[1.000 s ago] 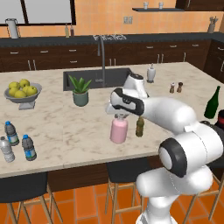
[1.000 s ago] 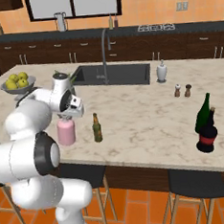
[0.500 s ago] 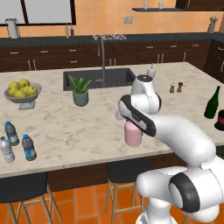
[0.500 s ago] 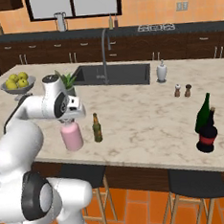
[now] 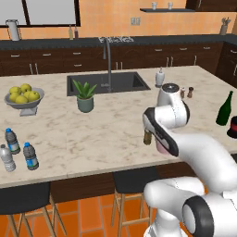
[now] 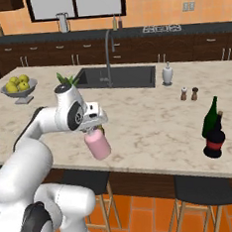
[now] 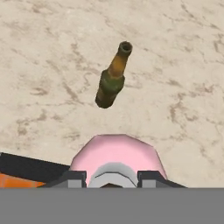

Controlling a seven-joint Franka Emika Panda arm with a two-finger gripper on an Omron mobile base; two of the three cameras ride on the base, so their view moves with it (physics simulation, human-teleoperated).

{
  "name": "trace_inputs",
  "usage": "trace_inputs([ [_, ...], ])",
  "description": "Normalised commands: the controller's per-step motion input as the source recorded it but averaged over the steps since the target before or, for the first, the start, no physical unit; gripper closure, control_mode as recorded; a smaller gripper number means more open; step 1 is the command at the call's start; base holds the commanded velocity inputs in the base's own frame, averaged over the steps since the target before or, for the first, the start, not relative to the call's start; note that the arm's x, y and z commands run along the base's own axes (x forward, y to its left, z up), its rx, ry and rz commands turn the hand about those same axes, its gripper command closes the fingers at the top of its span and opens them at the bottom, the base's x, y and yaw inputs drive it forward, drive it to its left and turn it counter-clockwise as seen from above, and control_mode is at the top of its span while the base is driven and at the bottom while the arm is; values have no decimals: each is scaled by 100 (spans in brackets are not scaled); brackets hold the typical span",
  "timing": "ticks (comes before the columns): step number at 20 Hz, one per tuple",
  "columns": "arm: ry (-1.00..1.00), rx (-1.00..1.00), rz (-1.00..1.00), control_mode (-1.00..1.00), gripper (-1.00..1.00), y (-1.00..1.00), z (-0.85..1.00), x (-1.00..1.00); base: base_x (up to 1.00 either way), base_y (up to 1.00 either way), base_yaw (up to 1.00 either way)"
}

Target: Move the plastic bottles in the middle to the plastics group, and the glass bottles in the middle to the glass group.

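No legible text, brand, number or sign appears in any view. The small water bottles [image 5: 30,155] carry blue labels, but their print is too small to resolve. The red-labelled dark vessel [image 6: 213,143] likewise shows no readable characters.

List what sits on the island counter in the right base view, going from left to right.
Fruit bowl → potted plant → pink bottle held in the gripper → soap dispenser → salt and pepper shakers → green wine bottle.
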Motion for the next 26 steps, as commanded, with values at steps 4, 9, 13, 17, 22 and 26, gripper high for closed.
trace_inputs([
  [4,1,-1,0,-100,100,-94,0,0,0,0,0],
  [9,5,0,0,-100,100,-96,0,7,0,0,0],
  [13,1,0,0,-100,100,-97,1,23,0,0,0],
  [17,3,0,0,-100,100,-97,4,31,0,0,0],
  [22,5,0,0,-100,100,-95,9,33,0,0,0],
  [26,1,2,0,-100,100,-88,9,30,0,0,0],
])
